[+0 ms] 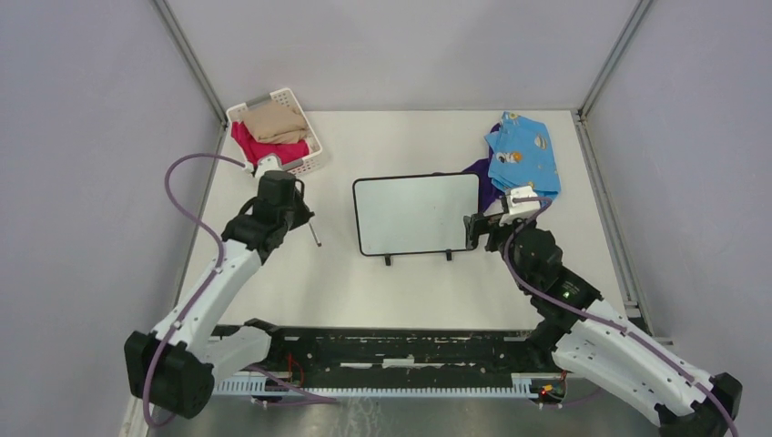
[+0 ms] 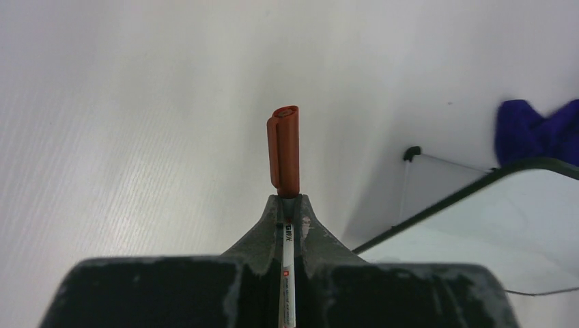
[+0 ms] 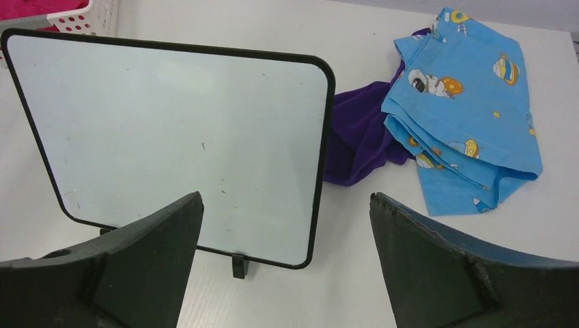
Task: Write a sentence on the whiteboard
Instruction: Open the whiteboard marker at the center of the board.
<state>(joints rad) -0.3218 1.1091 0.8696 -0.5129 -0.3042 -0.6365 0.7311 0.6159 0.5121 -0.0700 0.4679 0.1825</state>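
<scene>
From above, the whiteboard (image 1: pixel 416 214) stands on its two feet at the middle of the surface (image 1: pixel 382 291), its face blank. The left tool (image 1: pixel 308 221) hovers at the board's 9 o'clock, apart from it, with a marker (image 1: pixel 314 235) poking out toward 5 o'clock. The right tool (image 1: pixel 475 228) sits just beside the frame at the board's 3 o'clock. A basket (image 1: pixel 317 146) of clothes lies at 11 o'clock and a blue patterned cloth (image 1: pixel 523 155) at 1 o'clock. In the left wrist view the tool is clamped narrow on the marker's white barrel, and an orange-red cap (image 2: pixel 284 147) sticks out past the fingertips. A corner of the board shows at 4 o'clock. In the right wrist view the tool stands wide with nothing held, the board's right edge straight ahead. We cannot tell whether it touches the frame. A purple cloth (image 3: pixel 358 143) lies partly under the blue one at 2 o'clock. We judge that writing has not begun: the marker is in hand but looks capped. The next move likely calls for pulling the cap off, perhaps with the free right tool, then bringing the tip to the board's upper left while the board is kept from tipping.
</scene>
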